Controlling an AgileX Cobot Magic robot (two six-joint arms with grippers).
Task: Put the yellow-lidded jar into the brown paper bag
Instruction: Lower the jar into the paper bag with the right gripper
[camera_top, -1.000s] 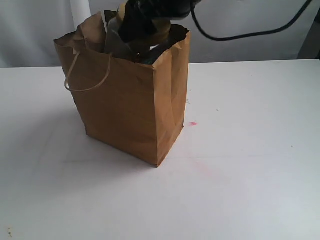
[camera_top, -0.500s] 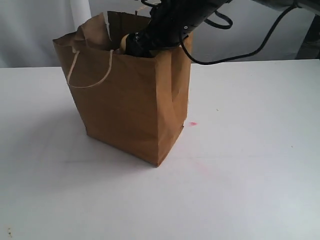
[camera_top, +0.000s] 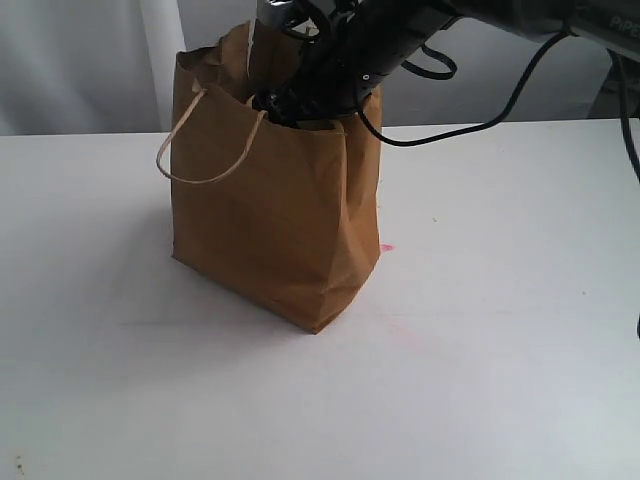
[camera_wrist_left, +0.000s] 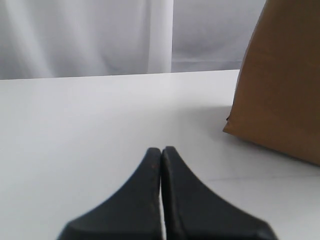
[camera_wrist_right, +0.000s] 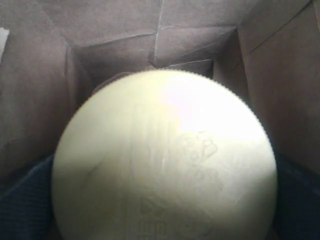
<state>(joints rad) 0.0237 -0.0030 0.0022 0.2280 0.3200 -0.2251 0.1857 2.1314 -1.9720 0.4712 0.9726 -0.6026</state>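
Hanging closed and empty over the worktop (camera_wrist_left: 75, 125), the left pincer (camera_wrist_left: 161, 156) is left of the brown paper bag (camera_top: 270, 230). Inside the bag, the right pincer (camera_wrist_right: 162, 202) grips the yellow-lidded jar (camera_wrist_right: 165, 150) from both sides; if the jar touches the bottom, I cannot tell.

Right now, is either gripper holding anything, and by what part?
Right gripper holds the jar down inside the bag, fingers on opposite sides just under the lid. Left gripper is shut on nothing.
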